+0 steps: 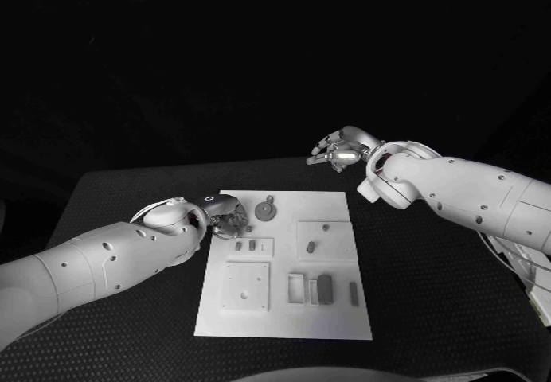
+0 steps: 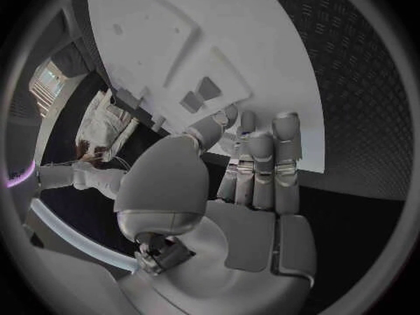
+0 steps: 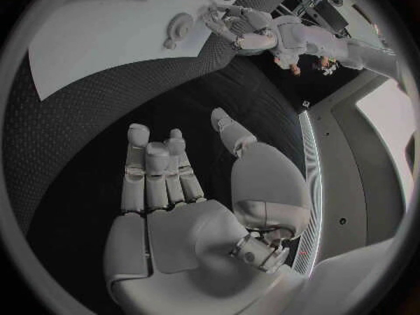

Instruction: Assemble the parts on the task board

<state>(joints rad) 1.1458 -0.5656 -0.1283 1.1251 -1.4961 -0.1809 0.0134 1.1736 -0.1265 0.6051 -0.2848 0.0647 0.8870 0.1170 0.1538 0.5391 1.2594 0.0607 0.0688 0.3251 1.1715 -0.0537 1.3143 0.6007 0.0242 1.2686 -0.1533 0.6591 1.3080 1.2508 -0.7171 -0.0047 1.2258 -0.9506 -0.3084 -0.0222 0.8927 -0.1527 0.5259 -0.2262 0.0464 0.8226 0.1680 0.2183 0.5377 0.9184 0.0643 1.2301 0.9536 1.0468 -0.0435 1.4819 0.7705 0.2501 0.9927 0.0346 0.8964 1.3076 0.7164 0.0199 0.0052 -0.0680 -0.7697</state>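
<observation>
A white task board [image 1: 333, 322] lies in the middle of the black table [image 1: 436, 278], with small grey parts [image 1: 325, 288] resting on it. The left hand [image 1: 226, 217] is down at the board's far left edge, fingers straight and together, holding nothing. The right hand [image 1: 339, 150] hangs above the table's far edge, beyond the board's far right corner, fingers loosely extended and empty.

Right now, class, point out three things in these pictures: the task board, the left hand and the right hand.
task board [image 1: 287, 322]: head view, bare near edge of the white plate.
left hand [image 1: 225, 217]: head view, middle of the hand.
right hand [image 3: 188, 210]: right wrist view, on the palm.
</observation>
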